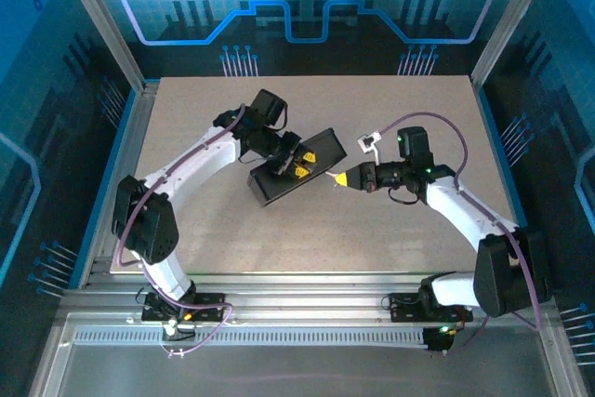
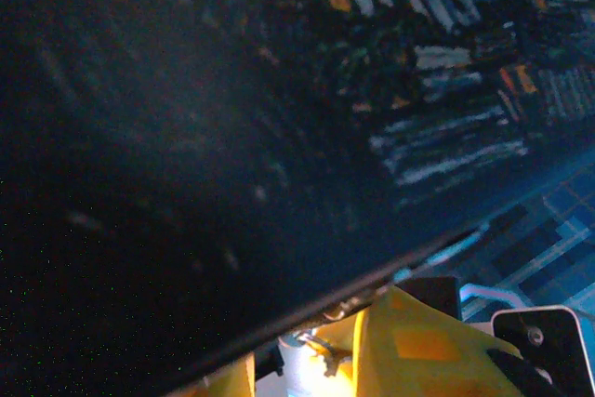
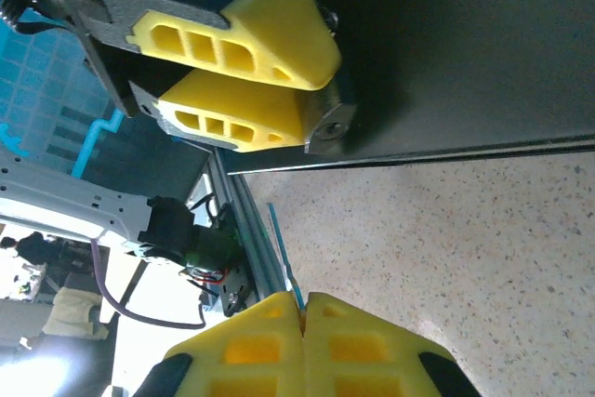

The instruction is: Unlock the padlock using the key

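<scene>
Tabletop [image 1: 400, 230], pale and speckled, carries a dark flat box [image 1: 274, 188] at the middle of the overhead view. The left gripper is over the middle of the box, and the right gripper points at the box's edge from the right.

In the right wrist view, the left gripper [image 3: 321, 98] sits at upper left. Its yellow jaws stand narrow, apparently pinching the padlock [image 3: 327, 124], a small metal body right against the box's edge. The right gripper [image 3: 303, 306] shows at the bottom centre of that view. Its jaws are pressed together on the key [image 3: 282, 248], whose thin grey blade sticks up and leftward towards the lock but remains apart from it.

The padlock is probably dense for its size, rigid and smooth, so it could slide or twist between the pads. It seems to be fastened at the box's edge and may swing if it is pushed. The best hold is across the flat faces of its body, which leaves the keyhole end bare. I cannot tell which face carries the keyhole.

The key looks light, stiff and slim. It could pivot in a pinch when the tip meets resistance, so it is best gripped on its broad head, with the whole blade free and in line with the lock.
</scene>
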Controlling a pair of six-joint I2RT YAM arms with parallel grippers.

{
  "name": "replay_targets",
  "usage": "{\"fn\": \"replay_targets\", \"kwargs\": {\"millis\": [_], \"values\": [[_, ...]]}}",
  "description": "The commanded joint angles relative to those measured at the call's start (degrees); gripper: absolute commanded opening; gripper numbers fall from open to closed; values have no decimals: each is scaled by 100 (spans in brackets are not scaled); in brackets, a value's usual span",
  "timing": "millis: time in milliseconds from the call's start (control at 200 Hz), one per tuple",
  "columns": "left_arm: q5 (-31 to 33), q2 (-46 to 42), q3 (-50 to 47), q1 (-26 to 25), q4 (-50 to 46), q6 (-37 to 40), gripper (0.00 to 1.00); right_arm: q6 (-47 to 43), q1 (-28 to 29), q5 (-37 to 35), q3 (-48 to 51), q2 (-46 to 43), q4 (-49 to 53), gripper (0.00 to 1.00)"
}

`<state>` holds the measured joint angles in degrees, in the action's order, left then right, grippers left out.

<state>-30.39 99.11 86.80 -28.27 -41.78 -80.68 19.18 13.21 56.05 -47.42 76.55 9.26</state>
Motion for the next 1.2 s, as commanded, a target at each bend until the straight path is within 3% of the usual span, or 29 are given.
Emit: {"fn": "replay_targets", "kwargs": {"millis": [0,330,480,620,705,825,931,1011,1131,1196], "values": [[-348,98,293,67,-16,187,0,-205,154,205,-262,207,-44,0],[-379,35,184,276,109,366,0,397,284,-183,-488,677,-424,0],[-508,40,588,309,61,1067,1,376,281,-262,-470,577,-280,0],[-664,468,1738,325,-1045,3018,10,204,261,-327,-454,463,8,0],[118,740,2631,322,-2168,4346,15,122,235,-349,-469,414,158,0],[1345,978,3149,350,-2668,5999,28,-13,202,-382,-500,325,336,0],[1750,930,2891,340,-2315,7401,38,-142,152,-418,-544,247,475,0],[1886,607,2213,349,-1487,8481,44,-181,144,-430,-544,191,531,0],[1684,49,1157,353,-165,10083,58,-142,144,-406,-454,139,472,0],[1238,-94,914,367,62,11019,62,-176,146,-406,-434,126,508,0]]}}
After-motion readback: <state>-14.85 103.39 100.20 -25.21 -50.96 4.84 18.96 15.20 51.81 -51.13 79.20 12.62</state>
